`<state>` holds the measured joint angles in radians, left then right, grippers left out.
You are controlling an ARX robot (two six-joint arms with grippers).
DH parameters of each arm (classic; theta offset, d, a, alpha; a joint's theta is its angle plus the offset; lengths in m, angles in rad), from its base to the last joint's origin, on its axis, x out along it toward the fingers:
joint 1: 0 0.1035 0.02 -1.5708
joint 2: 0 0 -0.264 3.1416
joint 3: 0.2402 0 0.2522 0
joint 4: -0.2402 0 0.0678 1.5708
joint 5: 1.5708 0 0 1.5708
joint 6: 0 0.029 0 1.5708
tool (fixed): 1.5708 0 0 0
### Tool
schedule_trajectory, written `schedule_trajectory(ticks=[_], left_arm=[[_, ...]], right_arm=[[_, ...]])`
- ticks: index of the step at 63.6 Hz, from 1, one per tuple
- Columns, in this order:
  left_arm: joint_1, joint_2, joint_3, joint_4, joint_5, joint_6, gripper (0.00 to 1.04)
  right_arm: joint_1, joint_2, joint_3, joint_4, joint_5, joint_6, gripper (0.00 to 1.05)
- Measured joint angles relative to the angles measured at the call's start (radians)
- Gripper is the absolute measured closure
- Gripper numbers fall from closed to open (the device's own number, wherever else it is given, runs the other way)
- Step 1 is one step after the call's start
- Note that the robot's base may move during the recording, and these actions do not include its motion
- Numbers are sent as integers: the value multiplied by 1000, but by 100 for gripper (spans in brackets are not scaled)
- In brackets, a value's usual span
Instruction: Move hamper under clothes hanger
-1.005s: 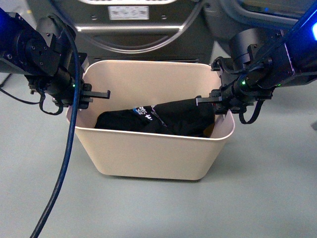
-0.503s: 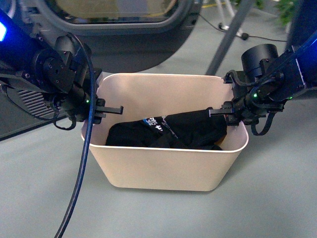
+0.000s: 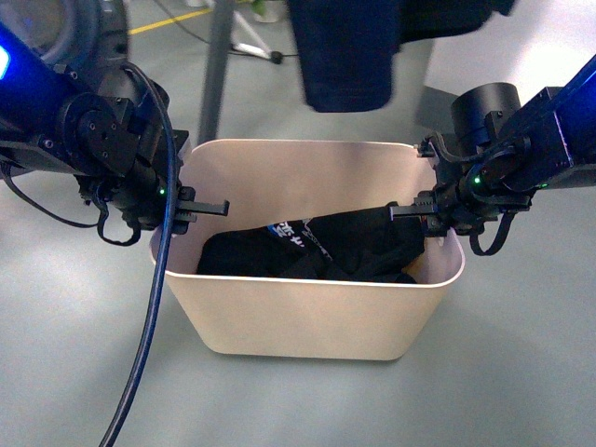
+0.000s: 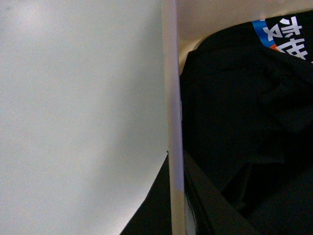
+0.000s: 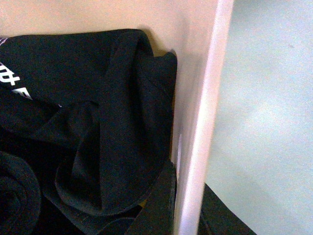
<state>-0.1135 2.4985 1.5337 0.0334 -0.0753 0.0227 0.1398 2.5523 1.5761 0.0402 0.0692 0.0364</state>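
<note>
The beige hamper (image 3: 307,321) is in the middle of the front view, with black clothes (image 3: 326,247) inside. My left gripper (image 3: 177,207) is shut on its left short-side rim and my right gripper (image 3: 430,209) on its right one. In the left wrist view the jaws (image 4: 176,205) pinch the rim (image 4: 171,98), one either side. The right wrist view shows the same: gripper (image 5: 188,205), rim (image 5: 205,107). A dark grey leg of the clothes hanger (image 3: 216,65) rises behind the hamper's far left corner; its bar is out of view.
A dark garment (image 3: 349,51) hangs just beyond the hamper's far rim. A white rack foot (image 3: 256,45) and a yellow floor line (image 3: 172,20) lie further back. A blue cable (image 3: 149,335) hangs from my left arm. The floor around is grey.
The background has swung: the round machine door has moved to the far left edge of the view, and the grey leg and hanging garment now stand behind the hamper. Both grippers keep their hold on the rim.
</note>
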Motion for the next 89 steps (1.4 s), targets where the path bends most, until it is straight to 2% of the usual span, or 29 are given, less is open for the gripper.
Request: schedule_trajectory(ticks=[48, 67, 89], left_arm=[[-2, 0, 0, 0, 1, 0, 101], [-40, 0, 1, 0, 23, 0, 101], [11, 0, 1, 0, -5, 0, 101]], right_arm=[[-2, -2, -1, 0, -1, -2, 99], [-40, -2, -2, -1, 9, -9, 99], [17, -2, -2, -1, -7, -1, 99]])
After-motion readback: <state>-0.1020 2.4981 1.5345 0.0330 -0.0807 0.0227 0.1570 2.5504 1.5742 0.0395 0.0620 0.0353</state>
